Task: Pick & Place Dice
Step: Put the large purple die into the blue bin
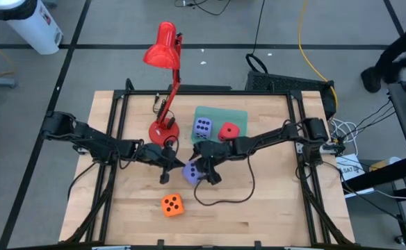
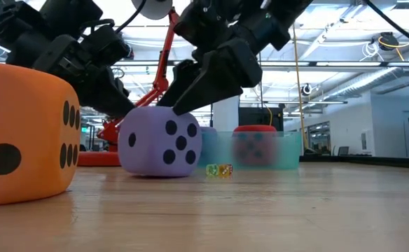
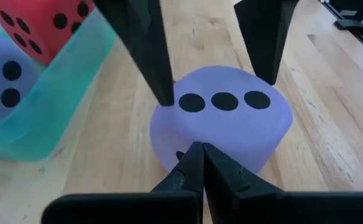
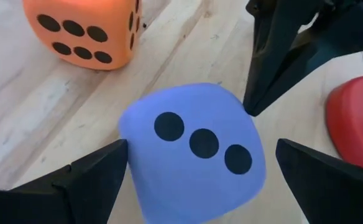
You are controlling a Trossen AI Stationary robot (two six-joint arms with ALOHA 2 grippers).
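The right gripper (image 4: 194,162) hung over the loose purple die (image 1: 191,173) in the middle of the worktop (image 1: 258,208), jaws spread wide with one finger on either side of it and not yet pressing. From the right wrist view the die sat squarely between them, three pips up. The left gripper (image 3: 197,163) stood just beside the same die, jaws clenched on nothing, its tips at the die's near edge.

The tray (image 1: 239,115) behind already held the other purple die (image 1: 202,127) and the red die (image 1: 229,131). The orange die (image 1: 172,204) lay apart, nearer the front edge. A red lamp (image 1: 163,48) stood beside the tray.

So I judged the step to be the pick of that middle die, with half the job done. To do it well, I'd have the right gripper drop until its fingers reached past the rounded top edge onto the flat side faces, then close slowly and evenly; a soft cube like that looked likely to squash or squirt out if pinched high or off-centre. The left gripper sat very close and would want to back off first, so the two didn't knock together on the lift. Then straight up, clear of the tray wall, before carrying across to the free space beside the red die.
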